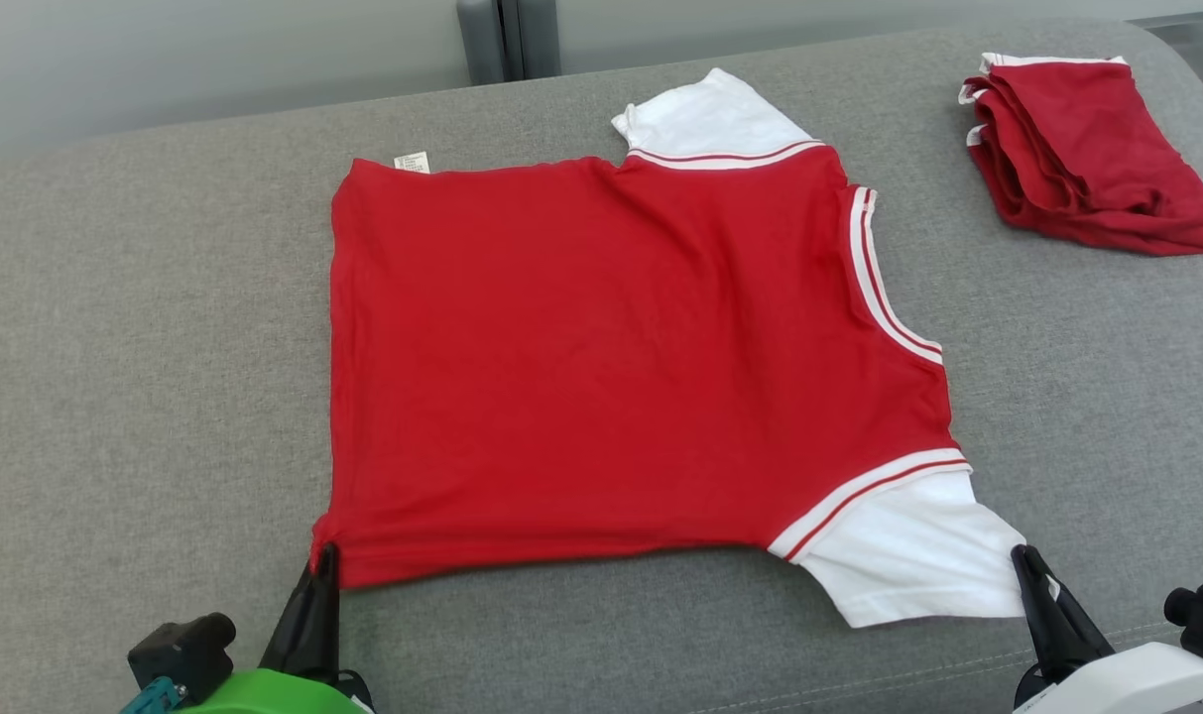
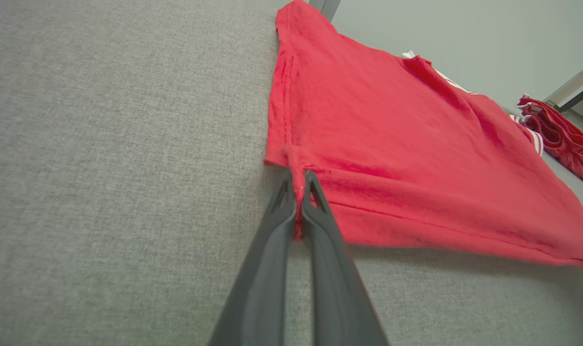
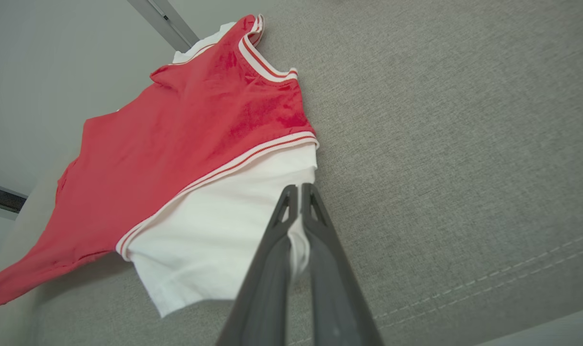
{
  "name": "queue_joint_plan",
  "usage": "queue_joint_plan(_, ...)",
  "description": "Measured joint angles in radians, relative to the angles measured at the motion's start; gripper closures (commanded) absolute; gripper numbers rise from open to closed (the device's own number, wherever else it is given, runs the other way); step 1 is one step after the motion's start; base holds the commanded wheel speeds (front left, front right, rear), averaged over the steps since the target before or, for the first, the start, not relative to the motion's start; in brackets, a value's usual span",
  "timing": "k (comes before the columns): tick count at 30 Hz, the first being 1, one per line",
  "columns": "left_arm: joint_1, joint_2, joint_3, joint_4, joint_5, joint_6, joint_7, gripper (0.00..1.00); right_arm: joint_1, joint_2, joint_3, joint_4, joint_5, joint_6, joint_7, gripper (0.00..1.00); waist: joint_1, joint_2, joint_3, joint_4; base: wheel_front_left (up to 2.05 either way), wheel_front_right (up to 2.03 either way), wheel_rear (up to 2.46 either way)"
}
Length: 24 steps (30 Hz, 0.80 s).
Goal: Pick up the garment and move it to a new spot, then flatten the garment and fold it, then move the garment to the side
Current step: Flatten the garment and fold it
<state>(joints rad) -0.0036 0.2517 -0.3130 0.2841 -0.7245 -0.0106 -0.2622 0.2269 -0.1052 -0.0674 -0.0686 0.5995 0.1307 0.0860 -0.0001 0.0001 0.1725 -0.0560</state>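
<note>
Your red shirt (image 1: 621,367) lies spread across the middle of the grey fabric worktop (image 1: 145,347). Your left pincer (image 1: 323,558) is clamped on its near left hem corner, your right pincer (image 1: 1025,557) on its near right white sleeve (image 1: 908,555). Folded red clothes (image 1: 1087,149) sit far right, a pale wall (image 1: 214,59) behind.

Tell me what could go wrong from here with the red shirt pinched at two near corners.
The left claw grips just a thin pinch of the red shirt at its hem corner; a pull may slip it free.
The right claw holds only the edge of the white sleeve, so lifting may skew the shirt.
A folded red garment lies at the far right; a fold swung that way might disturb it.
</note>
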Motion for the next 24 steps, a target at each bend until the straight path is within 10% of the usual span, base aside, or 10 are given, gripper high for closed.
queue_joint_plan(24, -0.101, -0.037, -0.027, 0.042, 0.100, -0.052, 0.009, 1.00, -0.334, -0.036, -0.009, 0.109, -0.002, 0.000, 0.068, 1.00, 0.0000, 0.0000, 0.001, 0.038, 0.00, 0.00, 0.00)
